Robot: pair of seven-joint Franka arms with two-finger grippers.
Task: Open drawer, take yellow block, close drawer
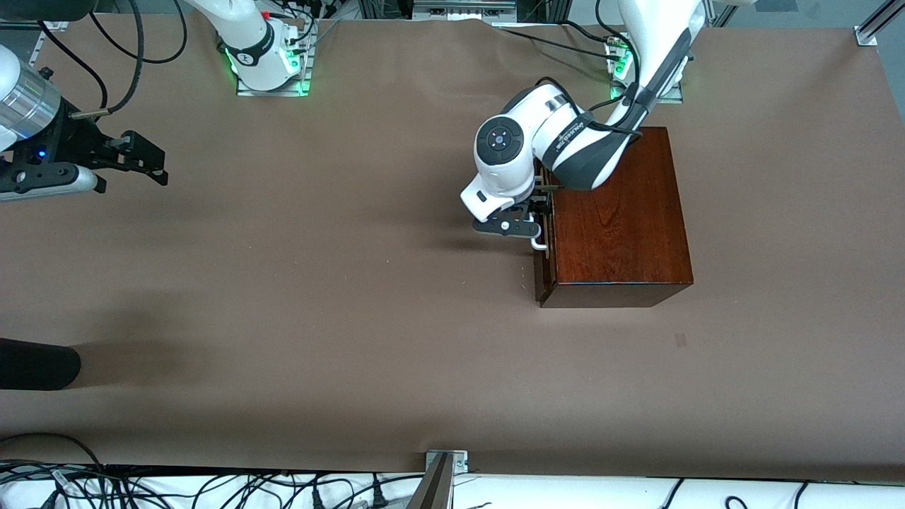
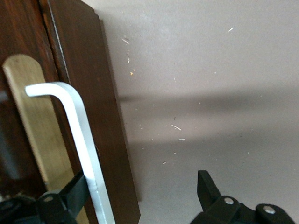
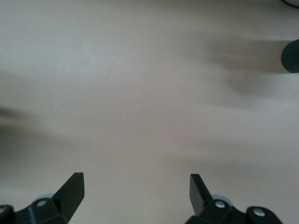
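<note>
The box (image 1: 619,219) sits on the table (image 1: 318,318) toward the left arm's end, at about 2 o'clock from the table's middle in the front view. Its drawer (image 2: 93,116) is shut, the dark front flush with the box and facing the right arm's end of the table. The white handle (image 2: 79,140) stands out from that front. The left gripper (image 1: 534,219) is at the drawer front with its jaws spread wide; in the left wrist view one finger (image 2: 70,191) lies against the handle bar and the other stands well clear over bare table, so nothing is grasped. The right gripper (image 1: 145,157) waits over the table edge at 9 o'clock, jaws released and empty. The block is not visible.
</note>
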